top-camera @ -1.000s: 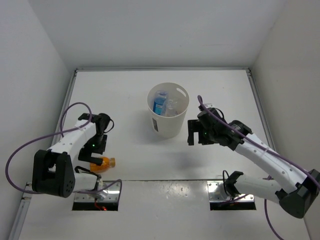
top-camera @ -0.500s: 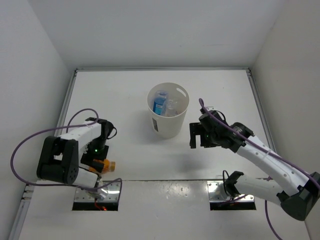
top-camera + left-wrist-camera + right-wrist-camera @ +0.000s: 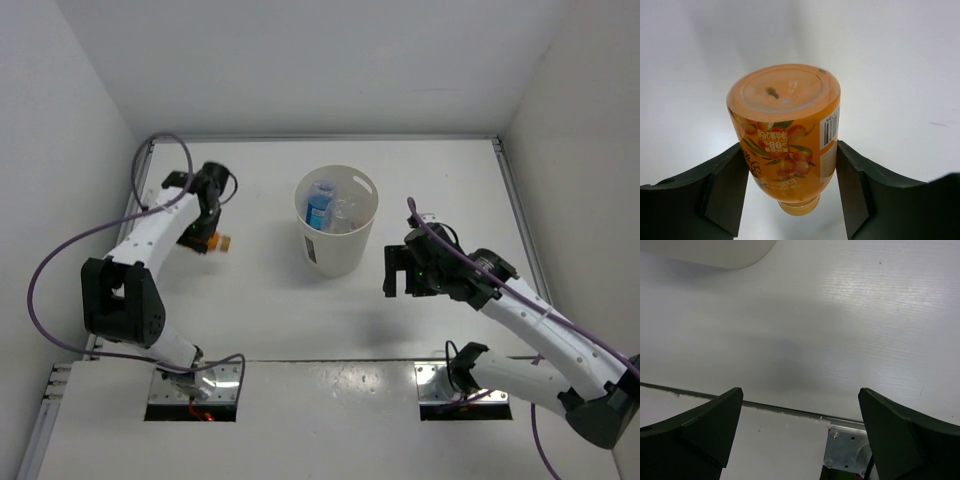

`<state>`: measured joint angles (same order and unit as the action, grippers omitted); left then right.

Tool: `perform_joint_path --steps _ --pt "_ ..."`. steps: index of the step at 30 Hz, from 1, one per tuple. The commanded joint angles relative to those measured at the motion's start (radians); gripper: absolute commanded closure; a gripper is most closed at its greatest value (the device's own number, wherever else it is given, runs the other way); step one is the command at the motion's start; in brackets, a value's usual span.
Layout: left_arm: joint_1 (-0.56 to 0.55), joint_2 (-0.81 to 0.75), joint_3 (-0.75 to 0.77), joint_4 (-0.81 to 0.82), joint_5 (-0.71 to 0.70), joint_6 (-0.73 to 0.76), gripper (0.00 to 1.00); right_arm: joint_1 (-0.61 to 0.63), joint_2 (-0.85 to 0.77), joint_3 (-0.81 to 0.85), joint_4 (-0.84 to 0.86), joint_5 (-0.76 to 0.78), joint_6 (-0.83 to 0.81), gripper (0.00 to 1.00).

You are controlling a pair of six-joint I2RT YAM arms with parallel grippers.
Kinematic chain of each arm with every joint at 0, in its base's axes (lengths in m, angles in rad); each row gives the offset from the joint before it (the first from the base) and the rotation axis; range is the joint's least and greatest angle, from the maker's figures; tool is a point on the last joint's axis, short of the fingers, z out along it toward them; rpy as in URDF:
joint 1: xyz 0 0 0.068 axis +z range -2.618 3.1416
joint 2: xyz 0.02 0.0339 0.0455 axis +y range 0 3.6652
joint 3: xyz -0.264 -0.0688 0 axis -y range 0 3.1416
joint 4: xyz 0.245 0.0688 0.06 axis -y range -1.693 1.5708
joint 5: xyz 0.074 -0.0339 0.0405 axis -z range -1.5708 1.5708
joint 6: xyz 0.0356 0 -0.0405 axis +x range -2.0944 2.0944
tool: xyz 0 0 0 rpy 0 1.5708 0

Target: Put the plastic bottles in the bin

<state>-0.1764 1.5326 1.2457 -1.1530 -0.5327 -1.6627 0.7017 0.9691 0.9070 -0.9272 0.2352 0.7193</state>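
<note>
A short orange bottle with a fruit label sits between my left gripper's two black fingers, which are shut on its sides; its cap points away from the wrist. In the top view that bottle is held by the left gripper to the left of the bin. The cream-white bin holds a blue bottle and clear bottles. My right gripper hovers to the right of the bin, open, with nothing between its fingers. The bin's base shows at the top left of the right wrist view.
White walls close in the table on three sides. A seam and a metal mounting plate lie below the right gripper. A purple cable loops off the left arm near the back left corner.
My left gripper has shut on the orange bottle near the front left and carried it back toward the table's far left, beside the bin. The right gripper has drifted slightly right and nearer.
</note>
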Motion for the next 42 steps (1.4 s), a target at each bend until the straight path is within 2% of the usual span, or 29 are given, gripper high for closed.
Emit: perform_joint_path --steps 1,3,4,5,6,7,8,9,11,12,13,15,17,21,24,29,32,36,37,40,42 --pt "-0.041 0.030 0.265 0.018 -0.147 0.110 0.81 -0.007 -0.017 -0.002 -0.015 0.024 0.028 0.00" --pt "-0.077 0.053 0.393 0.074 -0.209 0.208 0.81 -0.007 -0.017 0.009 -0.044 0.033 0.052 0.00" --pt "-0.095 0.073 0.511 0.096 -0.232 0.246 0.81 -0.007 -0.029 0.009 -0.044 0.033 0.052 0.00" --pt "-0.145 0.073 0.561 0.164 -0.259 0.289 0.81 -0.007 -0.038 0.009 -0.056 0.033 0.066 0.00" --pt "-0.176 0.083 0.624 0.217 -0.288 0.401 0.81 -0.007 -0.047 0.009 -0.056 0.033 0.075 0.00" --pt "-0.210 0.083 0.624 0.284 -0.297 0.470 0.81 -0.007 -0.059 0.009 -0.056 0.033 0.091 0.00" --pt "-0.291 0.045 0.615 0.488 -0.297 0.553 0.81 -0.007 -0.084 -0.002 -0.067 0.033 0.100 0.00" --pt "-0.335 0.016 0.524 0.625 -0.287 0.772 0.81 -0.007 -0.095 -0.014 -0.067 0.033 0.118 0.00" --pt "-0.423 -0.061 0.383 0.915 -0.253 0.985 0.81 -0.007 -0.119 -0.014 -0.076 0.042 0.137 0.00" --pt "-0.484 -0.134 0.306 1.175 -0.190 1.135 0.79 -0.007 -0.119 -0.025 -0.088 0.042 0.153 0.00" --pt "-0.501 -0.162 0.170 1.281 -0.141 1.188 0.78 -0.007 -0.130 -0.025 -0.102 0.042 0.163 0.00" --pt "-0.528 -0.192 0.074 1.436 0.010 1.238 0.77 -0.007 -0.161 -0.036 -0.111 0.042 0.190 0.00" --pt "-0.549 -0.180 0.074 1.446 0.075 1.238 0.77 -0.007 -0.184 -0.059 -0.111 0.042 0.209 0.00" --pt "-0.621 -0.128 0.095 1.469 0.148 1.348 0.77 -0.007 -0.216 -0.059 -0.121 0.042 0.244 0.00" --pt "-0.664 -0.072 0.127 1.483 0.148 1.414 0.77 -0.007 -0.216 -0.059 -0.121 0.052 0.253 0.00" --pt "-0.705 0.001 0.146 1.483 0.123 1.437 0.77 -0.007 -0.216 -0.050 -0.121 0.061 0.272 0.00" --pt "-0.715 0.001 0.094 1.483 0.091 1.425 0.75 -0.007 -0.216 -0.040 -0.130 0.070 0.282 0.00" --pt "-0.715 0.001 0.026 1.503 0.066 1.457 0.69 -0.007 -0.216 -0.040 -0.139 0.070 0.293 0.00" --pt "-0.715 0.001 0.015 1.503 0.066 1.468 0.64 -0.007 -0.228 -0.040 -0.139 0.070 0.305 0.00" --pt "-0.715 0.001 -0.009 1.512 0.066 1.468 0.58 -0.007 -0.253 -0.049 -0.150 0.070 0.324 0.00" --pt "-0.715 0.011 -0.020 1.512 0.082 1.457 0.49 -0.007 -0.268 -0.060 -0.159 0.070 0.336 0.00"
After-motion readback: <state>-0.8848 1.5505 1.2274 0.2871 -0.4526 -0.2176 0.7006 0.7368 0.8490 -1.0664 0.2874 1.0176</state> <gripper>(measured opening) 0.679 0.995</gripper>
